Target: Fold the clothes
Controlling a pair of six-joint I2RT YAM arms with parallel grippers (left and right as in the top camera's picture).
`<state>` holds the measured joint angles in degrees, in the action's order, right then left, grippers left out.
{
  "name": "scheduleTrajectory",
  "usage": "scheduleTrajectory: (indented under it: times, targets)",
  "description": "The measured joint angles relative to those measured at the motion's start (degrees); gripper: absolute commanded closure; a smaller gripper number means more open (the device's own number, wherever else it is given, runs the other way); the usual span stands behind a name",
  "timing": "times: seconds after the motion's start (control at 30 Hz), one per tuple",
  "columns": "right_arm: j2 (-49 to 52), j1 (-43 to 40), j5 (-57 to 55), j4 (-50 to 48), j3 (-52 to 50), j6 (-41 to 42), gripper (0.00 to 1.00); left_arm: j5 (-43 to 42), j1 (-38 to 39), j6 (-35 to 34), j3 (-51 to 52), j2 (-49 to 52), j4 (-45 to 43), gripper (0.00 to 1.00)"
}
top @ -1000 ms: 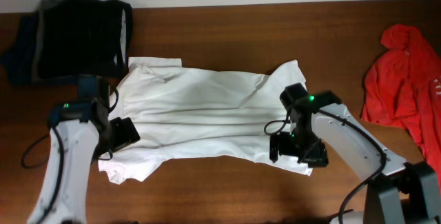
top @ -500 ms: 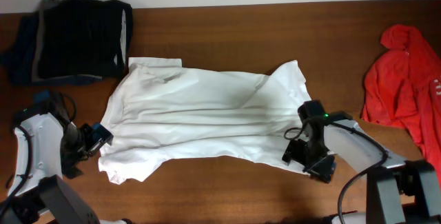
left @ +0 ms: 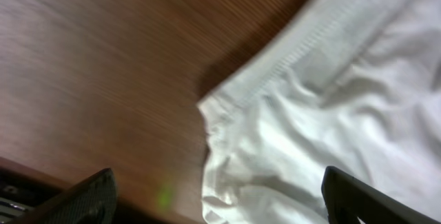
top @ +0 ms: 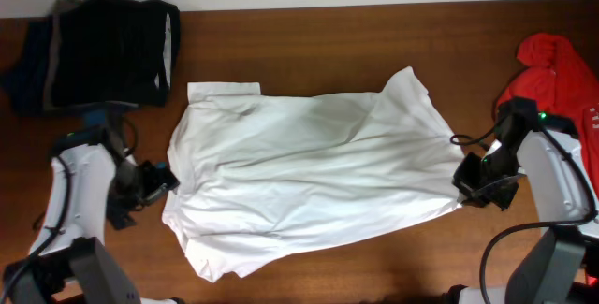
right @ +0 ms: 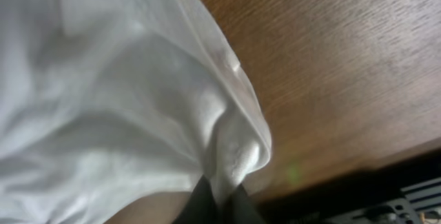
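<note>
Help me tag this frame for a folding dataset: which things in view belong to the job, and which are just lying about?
In the job:
white shirt, spread on the table
right gripper, pinching the shirt's right edge
left gripper, open at the shirt's left edge

Lying about:
red garment, at the right
dark folded stack, far left corner

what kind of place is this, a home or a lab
Most likely a robot lab bench for laundry folding, not a home: two robot arms at a wooden table, a white shirt spread flat, a dark folded stack and red garment set aside.
</note>
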<state>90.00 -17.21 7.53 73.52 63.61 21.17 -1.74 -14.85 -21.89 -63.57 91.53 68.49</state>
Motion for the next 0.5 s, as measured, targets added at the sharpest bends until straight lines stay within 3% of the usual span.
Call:
scheduleTrajectory:
  times: [0.03, 0.2, 0.33, 0.5]
  targets:
    - [0.0, -0.57, -0.2, 0.37, 0.15, -2.05, 0.01, -0.02, 2.69, 0.0, 0.0, 0.0, 0.52, 0.03]
    - [0.0, -0.66, -0.15, 0.2, 0.15, -4.68, 0.01, -0.46, 16.7, 0.02, 0.0, 0.0, 4.26, 0.02]
    - [0.0, -0.66, -0.11, 0.22, 0.15, -4.9, 0.01, -0.68, 19.78, 0.0, 0.59, -0.02, 6.99, 0.03]
    - [0.0, -0.66, 0.57, 0.44, 0.2, -4.92, 0.01, -1.49, 19.78, 0.0, 6.16, 0.13, 4.09, 0.09]
